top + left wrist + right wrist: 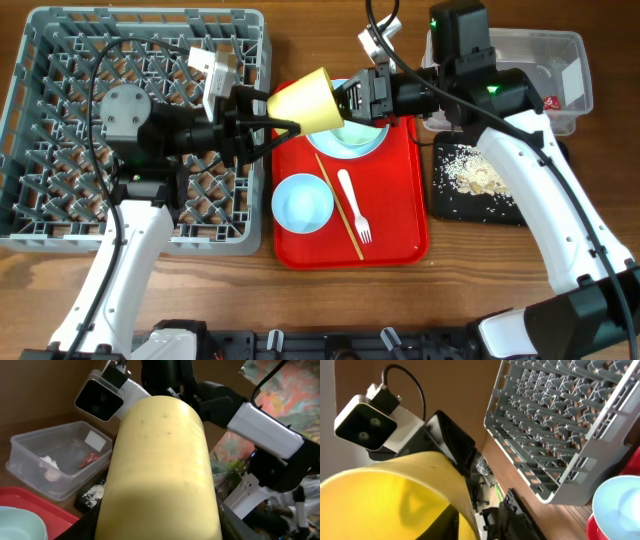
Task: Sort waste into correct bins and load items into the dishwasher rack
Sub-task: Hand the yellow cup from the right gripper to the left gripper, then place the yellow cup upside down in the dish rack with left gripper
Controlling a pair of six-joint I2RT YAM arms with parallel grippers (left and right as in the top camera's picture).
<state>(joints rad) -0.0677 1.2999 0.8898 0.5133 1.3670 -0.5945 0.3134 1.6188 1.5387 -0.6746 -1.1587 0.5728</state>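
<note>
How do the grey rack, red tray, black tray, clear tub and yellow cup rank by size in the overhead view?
1. grey rack
2. red tray
3. clear tub and black tray, alike; both partly hidden
4. yellow cup, held aloft nearer the camera, so unsure

Plate [366,143] partly under cup [308,100]

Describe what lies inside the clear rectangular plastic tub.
Inside the clear rectangular plastic tub lie a red printed snack wrapper and a small white crumpled scrap. From overhead the right arm covers its left end.
</note>
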